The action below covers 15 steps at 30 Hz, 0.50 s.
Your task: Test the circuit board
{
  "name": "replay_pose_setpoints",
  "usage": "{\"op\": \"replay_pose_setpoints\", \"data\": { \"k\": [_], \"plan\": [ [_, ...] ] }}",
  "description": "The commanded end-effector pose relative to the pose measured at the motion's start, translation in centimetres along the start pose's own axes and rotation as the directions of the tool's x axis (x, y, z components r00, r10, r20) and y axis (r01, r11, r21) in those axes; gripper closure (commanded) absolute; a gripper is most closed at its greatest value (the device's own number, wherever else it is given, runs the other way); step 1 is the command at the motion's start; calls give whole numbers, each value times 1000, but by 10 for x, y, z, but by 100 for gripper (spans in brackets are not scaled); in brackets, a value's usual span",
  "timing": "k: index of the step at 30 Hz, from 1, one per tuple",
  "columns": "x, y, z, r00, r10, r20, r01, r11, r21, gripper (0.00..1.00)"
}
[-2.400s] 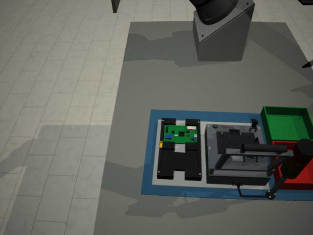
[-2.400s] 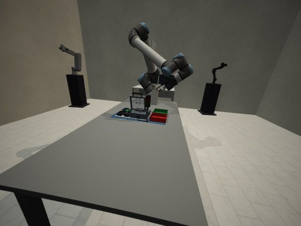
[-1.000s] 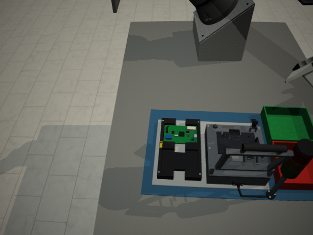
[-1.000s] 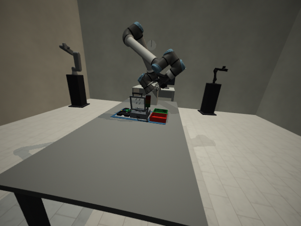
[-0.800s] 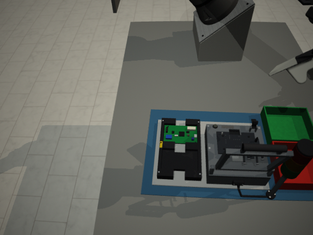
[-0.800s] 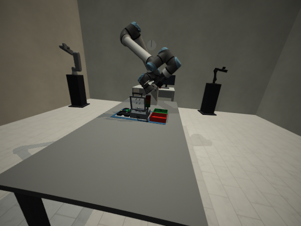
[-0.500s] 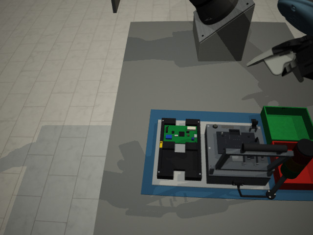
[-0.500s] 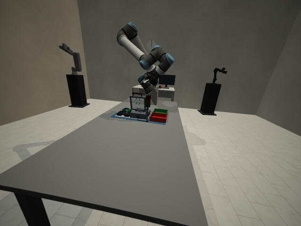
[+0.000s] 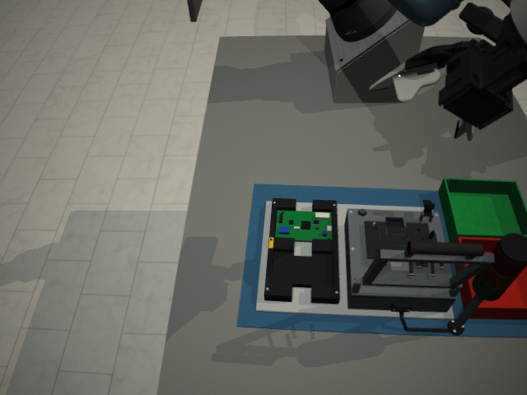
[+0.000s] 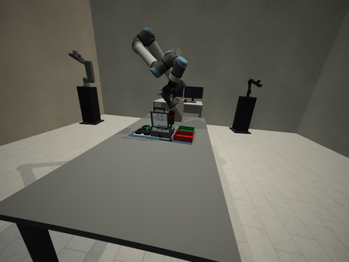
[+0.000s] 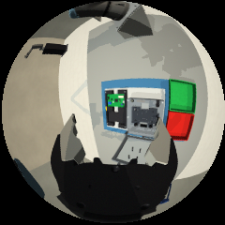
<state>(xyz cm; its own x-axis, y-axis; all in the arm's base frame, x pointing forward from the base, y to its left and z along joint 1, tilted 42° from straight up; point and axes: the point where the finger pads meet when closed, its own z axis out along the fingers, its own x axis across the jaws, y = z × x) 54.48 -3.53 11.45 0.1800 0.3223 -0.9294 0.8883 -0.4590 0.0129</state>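
The green circuit board (image 9: 303, 224) (image 10: 146, 128) (image 11: 115, 99) lies component side up at the far end of the black tray (image 9: 302, 271). Its white connector is at its far right corner. The grey tester (image 9: 399, 255) (image 10: 161, 130) (image 11: 146, 114) stands right of the tray with its lid frame (image 9: 425, 255) (image 11: 133, 149) raised and its bed empty. The signal light (image 9: 506, 259) is dark. The green bin (image 9: 482, 208) (image 11: 182, 95) and red bin (image 9: 500, 299) (image 11: 180, 124) stand to the right. My gripper (image 9: 389, 76) (image 10: 170, 99) (image 11: 116, 116) is open and empty, high above and behind the tester.
Tray and tester sit on a blue mat (image 9: 251, 271) on the grey table (image 9: 277, 140). The arm's grey pedestal (image 9: 353, 85) stands at the table's far end. Two black pedestals with small arms (image 10: 88, 104) (image 10: 244, 112) stand on the floor beyond.
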Motion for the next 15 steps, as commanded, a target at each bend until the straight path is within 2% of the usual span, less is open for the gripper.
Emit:
{"op": "replay_pose_setpoints", "data": {
  "k": [1, 3, 4, 5, 6, 8, 9, 10, 11, 13, 14, 15],
  "plan": [
    [-20, 1, 11, 965, 241, -103, -239, 971, 27, 0],
    [-20, 1, 11, 965, 241, -103, -239, 971, 27, 0],
    [-28, 3, 13, 939, 317, -130, -314, 948, 45, 0],
    [-28, 3, 13, 939, 317, -130, -314, 948, 45, 0],
    [-35, 4, 16, 907, 391, -156, -386, 920, 65, 0],
    [-35, 4, 16, 907, 391, -156, -386, 920, 65, 0],
    [-43, 6, 18, 869, 461, -179, -453, 887, 87, 0],
    [-43, 6, 18, 869, 461, -179, -453, 887, 87, 0],
    [-51, 8, 20, 826, 527, -200, -516, 850, 110, 0],
    [-51, 8, 20, 826, 527, -200, -516, 850, 110, 0],
    [-58, 9, 22, 779, 588, -217, -573, 808, 134, 0],
    [-58, 9, 22, 779, 588, -217, -573, 808, 134, 0]
  ]
}}
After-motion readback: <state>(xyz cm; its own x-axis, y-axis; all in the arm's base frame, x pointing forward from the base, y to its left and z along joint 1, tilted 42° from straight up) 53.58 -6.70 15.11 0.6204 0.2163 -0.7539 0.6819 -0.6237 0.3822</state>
